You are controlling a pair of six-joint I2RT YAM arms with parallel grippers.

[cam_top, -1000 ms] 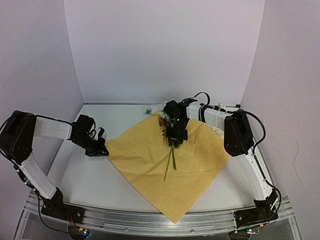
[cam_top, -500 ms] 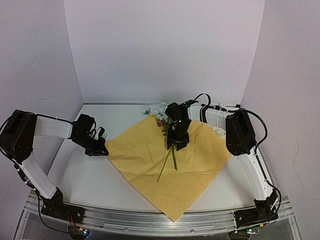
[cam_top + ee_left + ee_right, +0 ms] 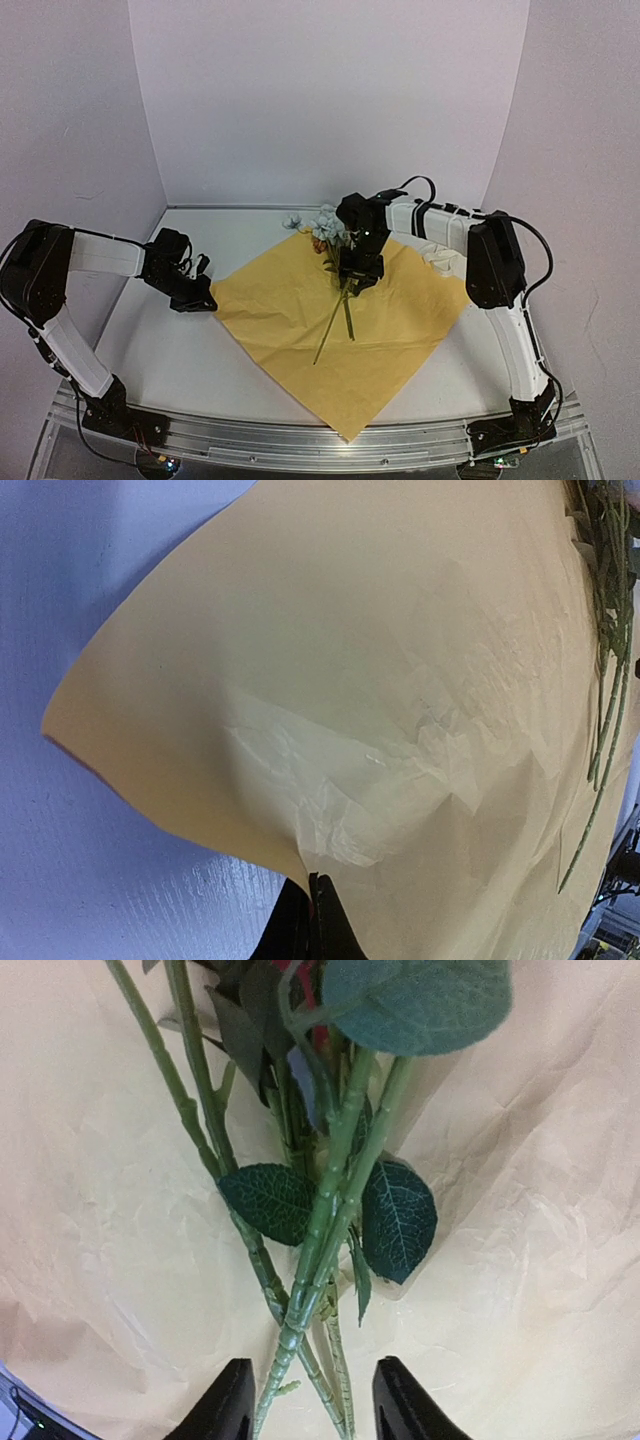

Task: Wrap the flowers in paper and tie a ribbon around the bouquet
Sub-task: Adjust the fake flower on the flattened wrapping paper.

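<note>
Table (image 3: pixel 160 350): white, holds everything.
Paper (image 3: pixel 380 350): big sheet, yellow face up, spread flat mid-table like a diamond, creased near left corner (image 3: pixel 330 810).
Flowers (image 3: pixel 326 229): lying on paper, blooms past far corner, green stems (image 3: pixel 330 1210) fanned toward near side.
Left gripper (image 3: pixel 312 910): jaws closed, pinching paper's left corner.
Right gripper (image 3: pixel 315 1400): jaws apart, straddling stems, not clamping.
Ribbon (image 3: pixel 437 260): cream heap beside paper's right corner.

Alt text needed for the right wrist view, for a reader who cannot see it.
Green stems of the flowers, with dark leaves, lie on the crinkled yellow paper. They cross just above the right gripper, whose two black fingers stand open on either side of them.
</note>
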